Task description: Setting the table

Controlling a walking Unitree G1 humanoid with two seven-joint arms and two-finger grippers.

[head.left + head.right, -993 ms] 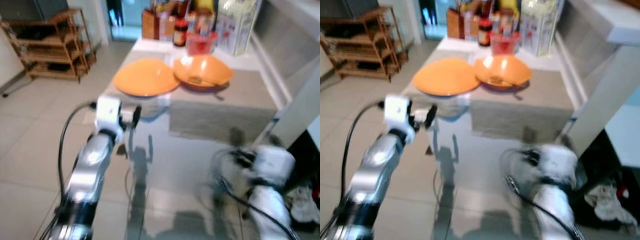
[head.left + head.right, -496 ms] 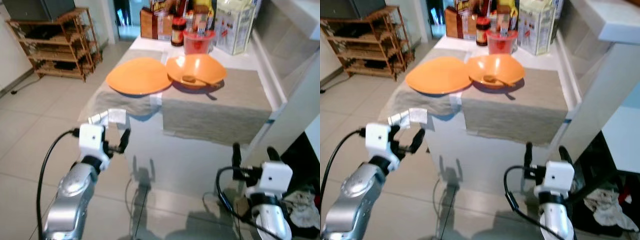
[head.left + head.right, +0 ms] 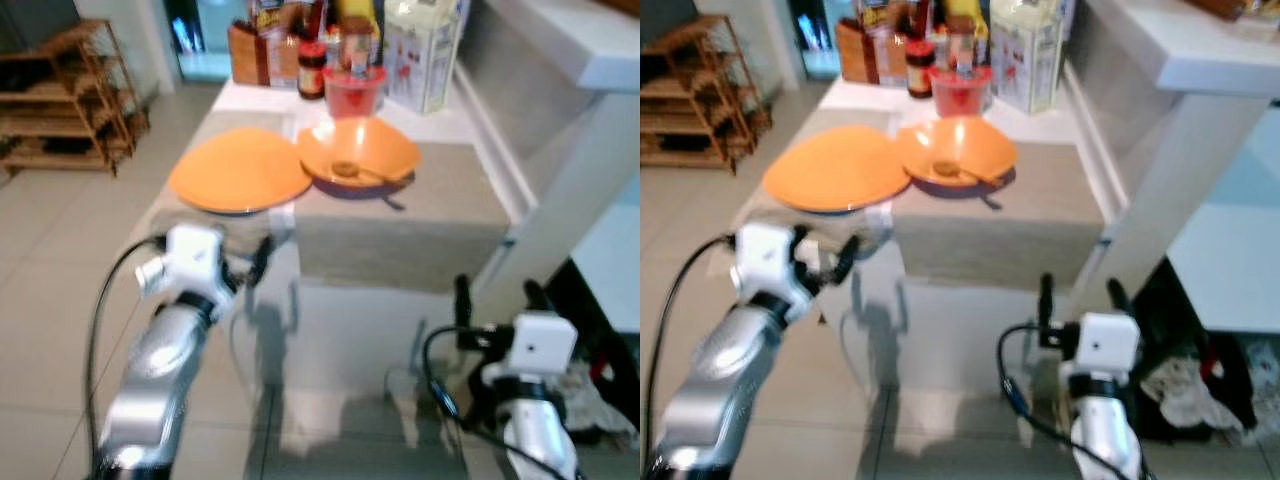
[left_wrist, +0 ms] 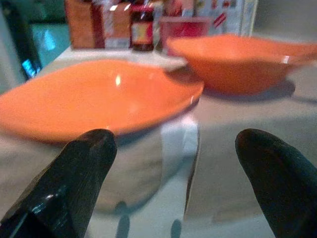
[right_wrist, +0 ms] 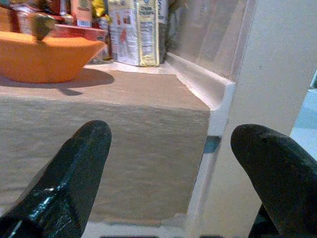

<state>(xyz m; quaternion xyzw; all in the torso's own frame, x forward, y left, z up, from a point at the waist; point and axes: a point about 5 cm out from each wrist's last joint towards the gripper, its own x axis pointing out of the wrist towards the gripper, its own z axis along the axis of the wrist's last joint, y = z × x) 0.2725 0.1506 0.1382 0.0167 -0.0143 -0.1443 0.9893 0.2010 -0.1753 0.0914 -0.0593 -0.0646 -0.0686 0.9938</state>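
Both grippers are spread wide and empty: the left gripper (image 3: pixel 262 258) hangs just short of the plate (image 3: pixel 238 172), the right gripper (image 3: pixel 492 295) hangs at about the same height. The plate sits on the counter's left side, overhanging the edge and touching the bowl (image 3: pixel 360 155). A careless push could tip the plate off or jostle the bowl. The spoon (image 3: pixel 368 178) lying in the bowl points its handle toward the robot's right.

A white table (image 3: pixel 370 330) carries grey cloths (image 3: pixel 400 235), an orange plate (image 3: pixel 238 172) and bowl (image 3: pixel 358 155).
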